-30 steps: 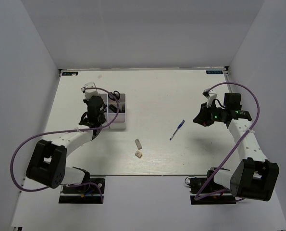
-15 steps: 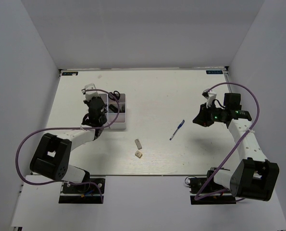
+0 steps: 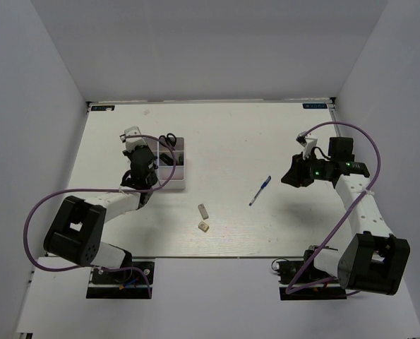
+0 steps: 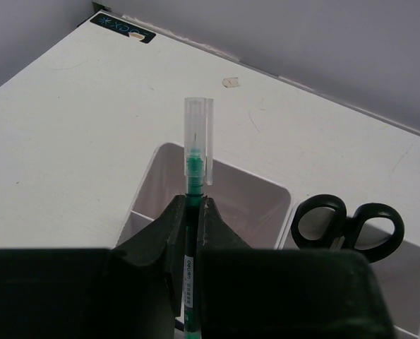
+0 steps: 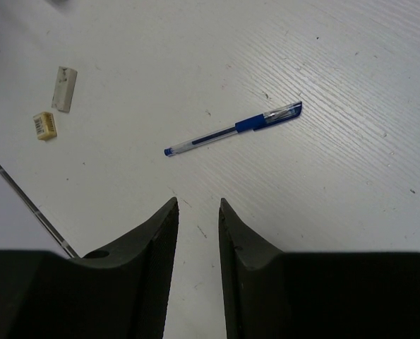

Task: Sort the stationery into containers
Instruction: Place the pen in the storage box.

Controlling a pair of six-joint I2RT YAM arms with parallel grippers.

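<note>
My left gripper (image 4: pixel 192 201) is shut on a thin green pen (image 4: pixel 194 169) with a clear cap, which sticks out over an end compartment of the white tray (image 4: pixel 260 181). In the top view that gripper (image 3: pixel 145 164) hangs at the tray's (image 3: pixel 183 169) left side. Black-handled scissors (image 4: pixel 349 220) lie in the neighbouring compartment (image 3: pixel 169 139). A blue pen (image 3: pixel 260 191) lies loose mid-table. My right gripper (image 5: pixel 197 201) stands open above bare table, short of the blue pen (image 5: pixel 231 129); in the top view it (image 3: pixel 291 176) hovers to the pen's right.
Two small beige erasers (image 3: pixel 203 210) (image 3: pixel 204 226) lie near the table's front edge, also in the right wrist view (image 5: pixel 64 88) (image 5: pixel 45 125). White walls close off the table at the back and sides. Purple cables loop from both arms.
My right gripper's fingers have parted from shut to open. The left arm has shifted slightly toward the near side with the green pen still held.
</note>
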